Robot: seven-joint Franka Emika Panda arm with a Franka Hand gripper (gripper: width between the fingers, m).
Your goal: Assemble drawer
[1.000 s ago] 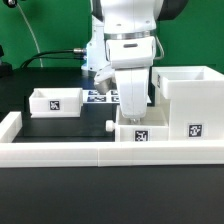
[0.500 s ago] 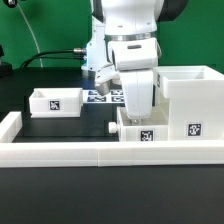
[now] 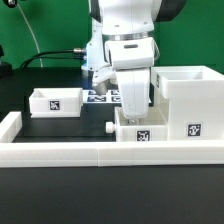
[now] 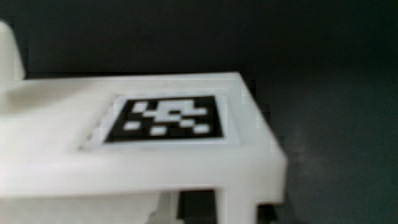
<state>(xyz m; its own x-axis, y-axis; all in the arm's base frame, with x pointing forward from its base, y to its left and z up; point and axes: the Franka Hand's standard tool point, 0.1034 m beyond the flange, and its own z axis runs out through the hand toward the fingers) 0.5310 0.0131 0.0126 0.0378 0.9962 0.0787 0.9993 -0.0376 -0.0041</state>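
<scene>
gripper: my gripper [image 3: 130, 110] hangs straight down over the near tray [image 3: 140, 130], its fingertips sunk behind the rim. i cannot tell from either view whether the jaws are wide, narrow or pinched on a tray wall.
wrist view: i see only a blurred white tagged face [image 4: 166, 118]. no fingers show, and i cannot tell which part it belongs to.
near tray: it sits against the long low wall [image 3: 60, 152], with its knob [image 3: 108, 127] pointing to the exterior view's left. its other end is just beside the housing [image 3: 190, 95], and i cannot tell if they touch.
housing: it stands at the exterior view's right, also against the wall, with an opening showing at its top.
second tray: the second tray [image 3: 55, 101] rests on the black table [image 3: 40, 130], well apart to the exterior view's left.
marker board: the marker board [image 3: 100, 97] lies flat behind the arm.
step in hand: i judge this is the fitting of the near tray into the housing.
doing it well: i want the grip confirmed before any push, with one wall taken squarely near its middle so the tray does not swing. then i keep the tray down on the table, hold the tray level, and line it up with the opening before pushing slowly.
risk: a skewed hold could jam the tray at the opening or shove the housing.
</scene>
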